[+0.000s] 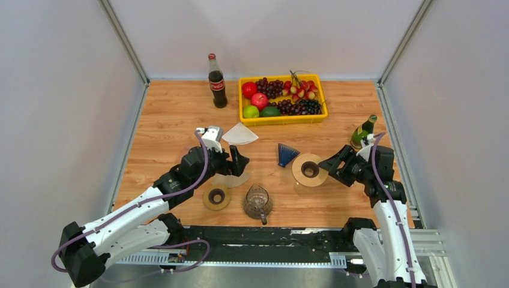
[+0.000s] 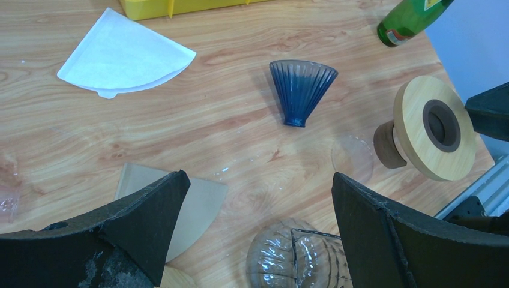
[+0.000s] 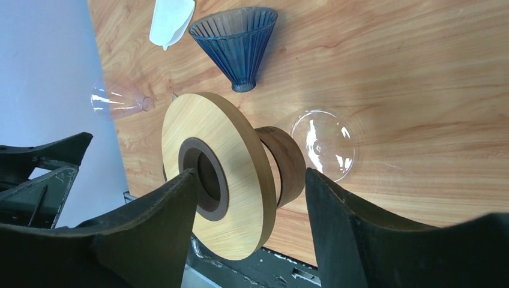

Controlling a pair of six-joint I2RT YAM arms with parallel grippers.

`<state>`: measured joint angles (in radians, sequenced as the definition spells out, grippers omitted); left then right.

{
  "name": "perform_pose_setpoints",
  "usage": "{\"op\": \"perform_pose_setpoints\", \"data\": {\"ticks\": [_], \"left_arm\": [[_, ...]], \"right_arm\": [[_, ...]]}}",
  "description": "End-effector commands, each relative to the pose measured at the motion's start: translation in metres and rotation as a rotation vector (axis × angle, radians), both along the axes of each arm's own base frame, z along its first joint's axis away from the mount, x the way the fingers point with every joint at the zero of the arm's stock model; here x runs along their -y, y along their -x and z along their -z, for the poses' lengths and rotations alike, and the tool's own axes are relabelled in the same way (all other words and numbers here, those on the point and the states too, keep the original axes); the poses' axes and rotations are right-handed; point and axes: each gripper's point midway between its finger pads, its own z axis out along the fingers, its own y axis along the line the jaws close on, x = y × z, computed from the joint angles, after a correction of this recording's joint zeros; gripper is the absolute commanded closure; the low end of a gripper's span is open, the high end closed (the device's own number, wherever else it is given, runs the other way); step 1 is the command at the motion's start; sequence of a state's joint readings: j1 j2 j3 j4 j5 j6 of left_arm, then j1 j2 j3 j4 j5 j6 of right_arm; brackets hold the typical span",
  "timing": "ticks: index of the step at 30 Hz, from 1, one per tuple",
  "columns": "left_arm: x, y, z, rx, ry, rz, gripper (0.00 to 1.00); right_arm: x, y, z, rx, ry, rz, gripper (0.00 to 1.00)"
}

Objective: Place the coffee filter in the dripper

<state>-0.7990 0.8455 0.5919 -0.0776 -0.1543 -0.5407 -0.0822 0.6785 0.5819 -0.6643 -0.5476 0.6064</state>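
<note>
- Left gripper (image 2: 259,198): jaws wide apart, nothing between them, hanging over the table (image 2: 240,132).
- Brown coffee filter (image 2: 195,207) lies flat on the wood, one edge hidden under the finger (image 2: 138,234) on the wrist view's left side.
- White coffee filter (image 2: 126,54) lies flat, well apart from this gripper, near the yellow tray (image 1: 285,120).
- Blue dripper (image 2: 302,90) lies on its side beyond the open jaws, holding no filter.
- Ribbed glass coffee server (image 2: 282,258) sits just below the gap between the fingers.
- Right gripper (image 3: 251,180): jaws apart, straddling the upright wooden stand (image 3: 240,198); not closed on it.
</note>
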Motion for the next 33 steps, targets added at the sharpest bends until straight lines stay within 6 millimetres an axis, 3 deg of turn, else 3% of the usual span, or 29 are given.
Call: {"op": "perform_pose_setpoints", "data": {"ticks": [1,7,16,24,33], "left_arm": [[-0.002,-0.003,-0.013,0.023,0.002,-0.017,0.00],[-0.017,-0.005,-0.002,-0.016,-0.045,-0.091,0.00],[-0.037,0.002,0.015,-0.086,-0.093,-0.168,0.00],[-0.034,0.005,0.021,-0.097,-0.083,-0.148,0.00],[-0.037,0.005,0.024,-0.096,-0.100,-0.154,0.00]], "right_arm": [[0.013,-0.012,-0.025,0.098,0.088,0.022,0.30],[0.021,-0.016,-0.044,0.180,0.167,0.021,0.01],[0.035,-0.027,-0.078,0.311,0.270,0.045,0.00],[0.003,-0.030,-0.123,0.492,0.167,-0.130,0.00],[-0.013,-0.042,-0.128,0.550,0.188,-0.231,0.00]]}}
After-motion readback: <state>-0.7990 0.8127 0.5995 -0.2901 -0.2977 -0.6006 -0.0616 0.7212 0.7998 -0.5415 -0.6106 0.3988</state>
